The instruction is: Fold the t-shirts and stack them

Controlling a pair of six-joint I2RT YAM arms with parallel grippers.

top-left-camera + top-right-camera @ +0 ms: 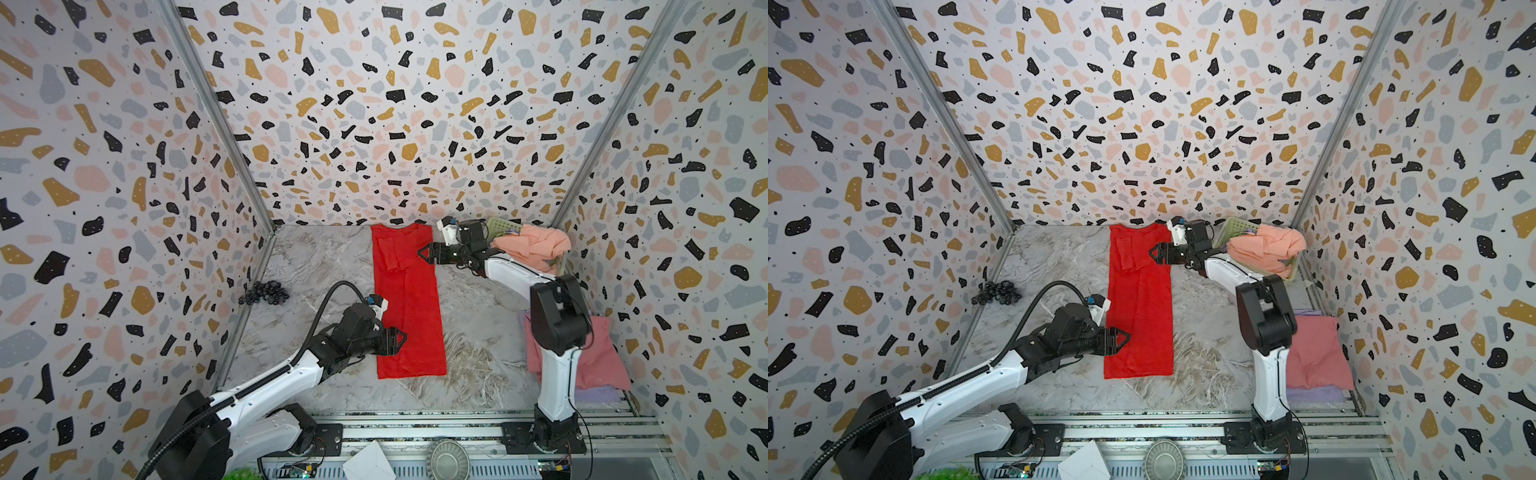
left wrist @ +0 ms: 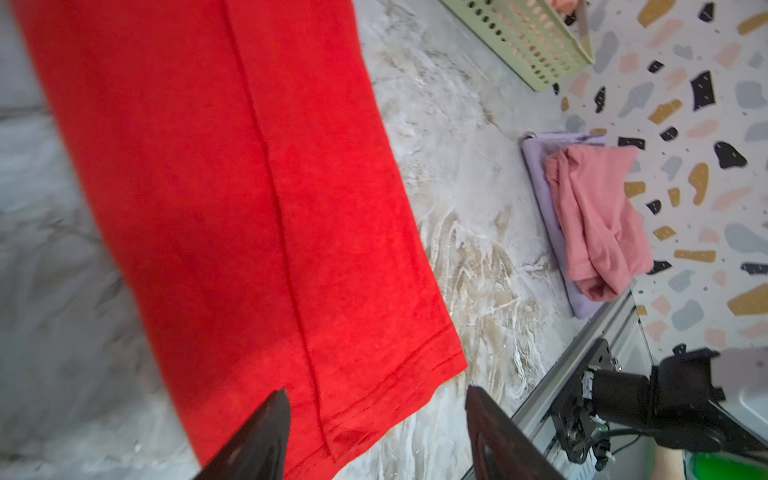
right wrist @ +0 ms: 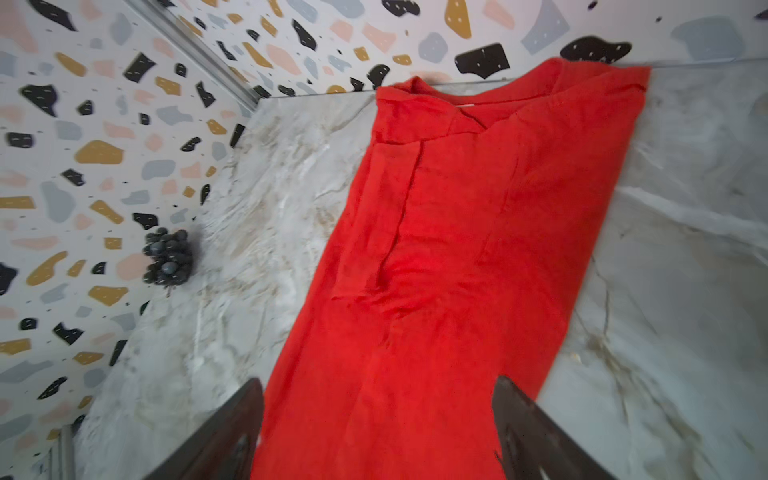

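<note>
A bright red t-shirt (image 1: 409, 299) (image 1: 1140, 299) lies flat on the marble table as a long narrow strip, collar end at the back wall and hem toward the front. My left gripper (image 1: 402, 338) (image 2: 376, 392) is open above the strip's left edge near the hem (image 2: 374, 374), with nothing between its fingers. At the strip's far right edge hovers my right gripper (image 1: 420, 252) (image 3: 378, 380), also open and empty, over red cloth (image 3: 457, 249). A dusty pink t-shirt (image 1: 602, 357) (image 2: 598, 216) lies on a lavender one (image 1: 1312, 392) (image 2: 540, 174) at the right. A peach-orange t-shirt (image 1: 532, 247) is heaped in the basket.
The pale green lattice basket (image 1: 503, 226) (image 2: 523, 37) stands in the back right corner. A bunch of dark grapes (image 1: 264, 293) (image 3: 168, 257) sits by the left wall. A metal rail with a white paper (image 1: 368, 461) and a metal dish (image 1: 449, 459) runs along the front.
</note>
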